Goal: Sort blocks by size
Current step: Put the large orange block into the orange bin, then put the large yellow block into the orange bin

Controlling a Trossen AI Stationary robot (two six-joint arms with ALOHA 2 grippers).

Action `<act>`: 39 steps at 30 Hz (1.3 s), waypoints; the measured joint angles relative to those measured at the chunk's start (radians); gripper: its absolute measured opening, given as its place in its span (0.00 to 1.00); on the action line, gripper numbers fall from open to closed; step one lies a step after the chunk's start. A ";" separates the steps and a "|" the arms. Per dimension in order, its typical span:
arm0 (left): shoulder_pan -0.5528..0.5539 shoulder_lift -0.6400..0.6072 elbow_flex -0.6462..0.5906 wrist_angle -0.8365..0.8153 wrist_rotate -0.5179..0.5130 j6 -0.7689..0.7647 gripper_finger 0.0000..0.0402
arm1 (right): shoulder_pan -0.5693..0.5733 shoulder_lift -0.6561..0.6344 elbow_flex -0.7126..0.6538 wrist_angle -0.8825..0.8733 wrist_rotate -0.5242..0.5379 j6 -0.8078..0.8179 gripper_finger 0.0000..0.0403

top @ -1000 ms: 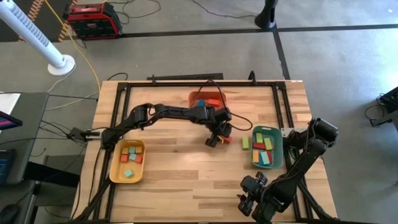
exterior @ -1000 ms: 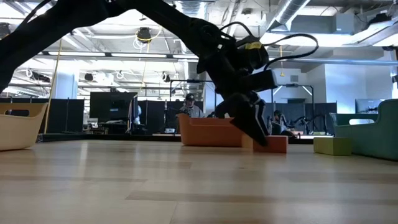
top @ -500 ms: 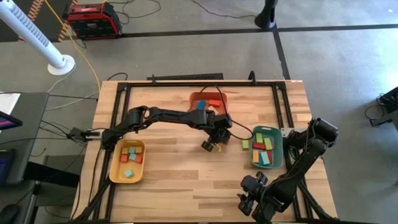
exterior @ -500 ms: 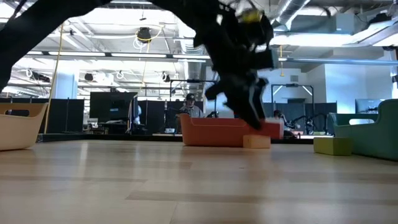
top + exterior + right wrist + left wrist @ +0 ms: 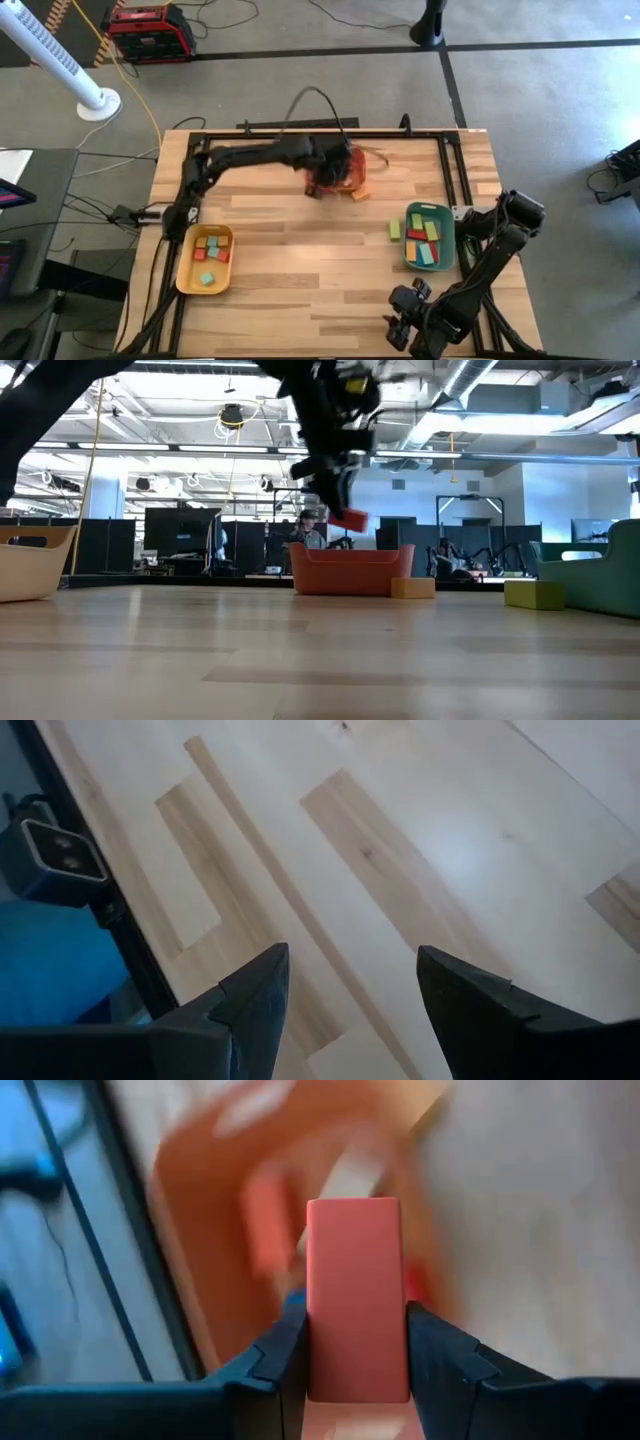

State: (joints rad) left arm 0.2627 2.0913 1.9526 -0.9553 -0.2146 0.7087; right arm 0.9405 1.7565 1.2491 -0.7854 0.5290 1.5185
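We see left pincer (image 5: 355, 1365) clamped on a red block (image 5: 356, 1295) above the orange tray (image 5: 345, 172) (far bench edge); right pincer (image 5: 345, 1010) apart.

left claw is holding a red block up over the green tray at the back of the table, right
Not the green tray. The left claw holds the red wooden block above the orange plastic tray at the table's back; the high view shows it. The green plastic tray sits at the right.

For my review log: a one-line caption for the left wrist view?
Left end effector shut on a red block, above the blurred orange tray.
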 joint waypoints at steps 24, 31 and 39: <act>0.313 -0.004 -0.208 0.048 0.346 -0.021 0.45 | 0.016 0.000 0.000 -0.007 0.049 -0.008 0.62; 0.322 -0.004 -0.208 0.027 0.244 -0.022 0.48 | 0.016 0.000 0.000 -0.007 0.049 -0.008 0.62; 0.342 -0.006 -0.208 -0.008 0.161 -0.036 0.49 | 0.016 0.000 0.000 -0.006 0.049 -0.008 0.62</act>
State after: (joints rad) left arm 0.6047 2.0857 1.7443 -0.9638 -0.0532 0.6729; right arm 0.9565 1.7565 1.2491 -0.7912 0.5777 1.5108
